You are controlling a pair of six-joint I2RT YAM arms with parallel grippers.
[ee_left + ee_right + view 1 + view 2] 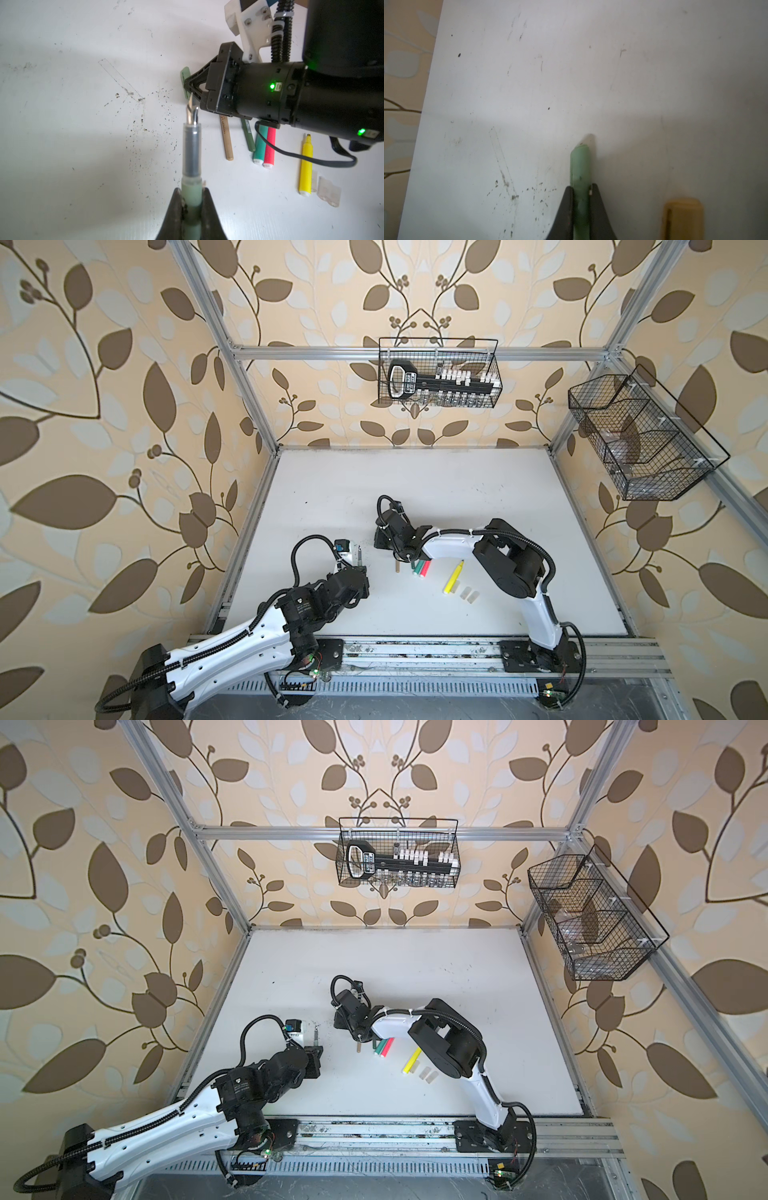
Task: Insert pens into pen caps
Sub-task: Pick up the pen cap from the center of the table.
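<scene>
My left gripper (192,190) is shut on the grey-green pen (192,149), whose bare metal nib (192,112) points toward the right gripper (188,86). That gripper is shut on the sage green cap (580,166), which juts past its fingertips just above the white table (415,489). Nib and cap (185,75) are close together but apart. A tan cap (682,218) lies beside the right gripper (581,187). On the table lie a tan pen (227,141), a dark green pen (249,135), green (259,145), pink-red (269,147) and yellow (305,166) markers, and clear caps (330,193).
A wire basket (438,373) with a black tool hangs on the back wall, and another wire basket (640,435) on the right wall. Aluminium frame rails (415,651) border the table. Dark ink specks (145,124) dot the surface near the pens.
</scene>
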